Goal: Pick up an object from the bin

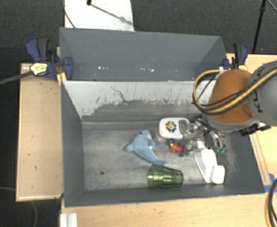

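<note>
My gripper (191,138) hangs low at the right of the bin floor, under the arm's orange cover. Just left of it lies a small red and orange thing (177,148). A white round thing with a colourful face (170,127) sits directly above that, close to the gripper's metal parts. A white bottle (208,165) lies below and to the right of the gripper.
A light blue dolphin-shaped toy (143,146) lies in the middle of the bin floor. A green translucent cup (165,177) lies on its side near the front wall. The arm with its orange cover and cables comes in from the right.
</note>
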